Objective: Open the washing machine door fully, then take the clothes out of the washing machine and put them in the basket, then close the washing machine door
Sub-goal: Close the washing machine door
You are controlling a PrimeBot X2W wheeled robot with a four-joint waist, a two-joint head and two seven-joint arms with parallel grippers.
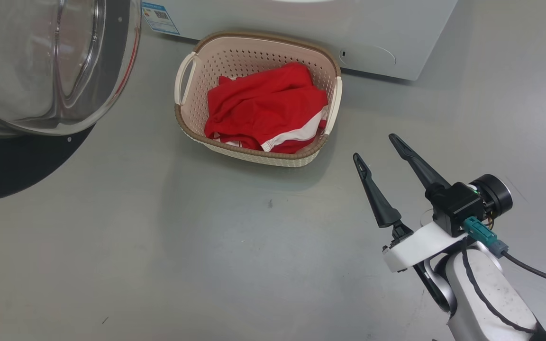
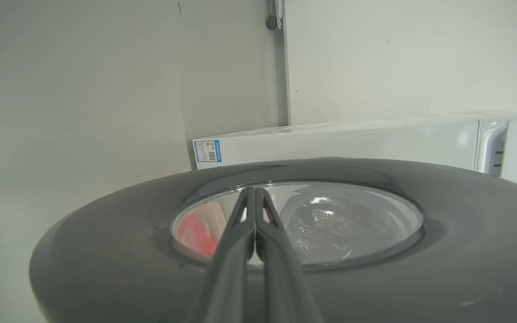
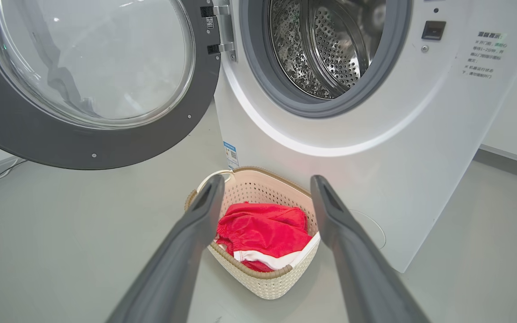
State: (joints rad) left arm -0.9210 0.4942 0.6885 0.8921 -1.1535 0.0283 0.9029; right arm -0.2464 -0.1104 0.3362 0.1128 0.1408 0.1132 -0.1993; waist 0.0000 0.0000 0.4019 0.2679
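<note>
Plainly, the big white front-loading washing machine [image 3: 420, 157] stands with its round, black-rimmed, glass-bowled washing machine door [image 3: 25, 134] wide open to one side, so its perforated steel drum [image 3: 321, 49] is exposed. Just in front of the machine's base, on the grey floor [image 1: 206, 260], sits the small cream perforated plastic basket [image 1: 254, 154] with a brown woven-look rim. The bright red clothes [image 1: 263, 106] with white stripe trim lie bundled inside it. The right tool [image 1: 374, 146] is near the basket but apart from it, its two long dark fingers spread wide and holding nothing. The left tool [image 2: 255, 192] has its fingers pressed together, lying over the door's dark outer face with the tips at the edge of the glass. Whether they touch it cannot be told.
</note>
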